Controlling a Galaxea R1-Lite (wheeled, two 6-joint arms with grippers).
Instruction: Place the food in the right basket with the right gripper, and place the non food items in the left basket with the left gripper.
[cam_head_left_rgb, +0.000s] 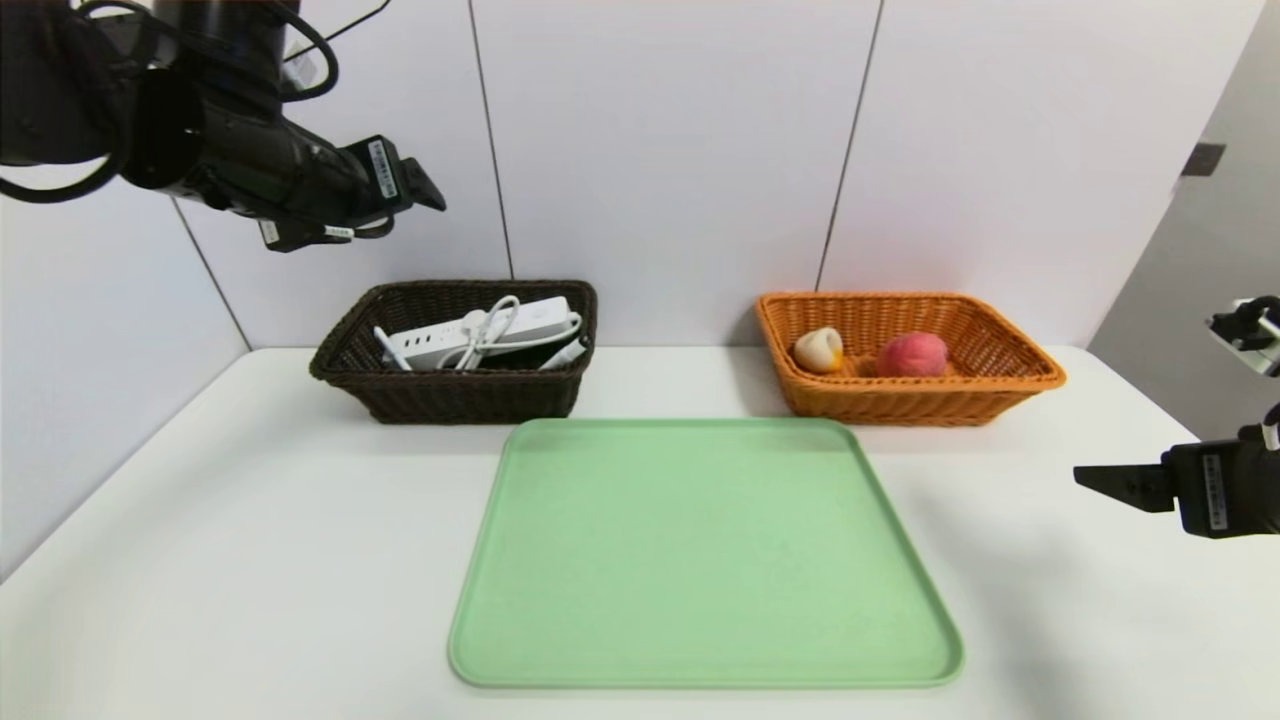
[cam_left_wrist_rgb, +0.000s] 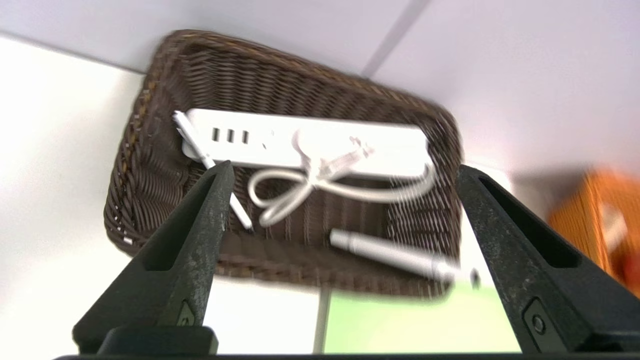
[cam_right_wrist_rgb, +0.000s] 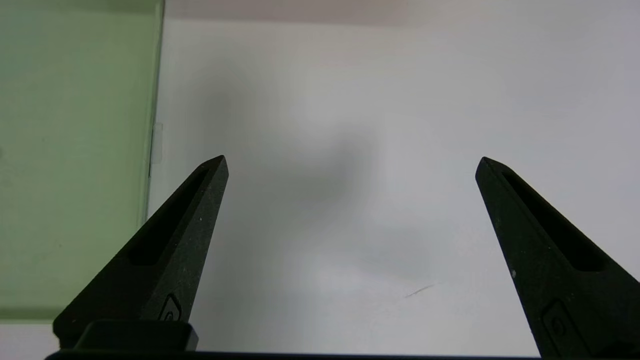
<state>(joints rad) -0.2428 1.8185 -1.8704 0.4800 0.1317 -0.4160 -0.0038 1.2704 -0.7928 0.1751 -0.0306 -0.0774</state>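
Status: sort looks done, judging by how things lie.

Left basket (cam_head_left_rgb: 452, 392) (dark brown wicker, back left of table): holds all 3 non-food items. Power strip (cam_left_wrist_rgb: 320, 145) lies flat w/ its cord looped on top, thin pen (cam_left_wrist_rgb: 205, 160) is propped against one end of the strip, marker (cam_left_wrist_rgb: 395, 257) sits along the near wall by the rim, black tip at the corner.

Right basket (cam_head_left_rgb: 915, 395) (orange-tan, back right): holds both food items, bun (cam_head_left_rgb: 819, 350) beside peach (cam_head_left_rgb: 912, 355), a small gap between them.

Green tray (cam_head_left_rgb: 700, 560) sits in front, between the 2 baskets, nothing on it. No loose items visible on the table (cam_head_left_rgb: 250, 560).

Left gripper (cam_head_left_rgb: 425, 190): up high above and left of the dark basket, jaws spread wide, nothing between them. Wrist cam looks down into the basket through the gap.

Right gripper (cam_head_left_rgb: 1100, 480): hovering low at the right table edge, well apart from both baskets, jaws wide apart, empty. Wrist cam shows only bare tabletop and the tray edge.

Left to do: nothing to sort afaict. Prob. just park both arms.
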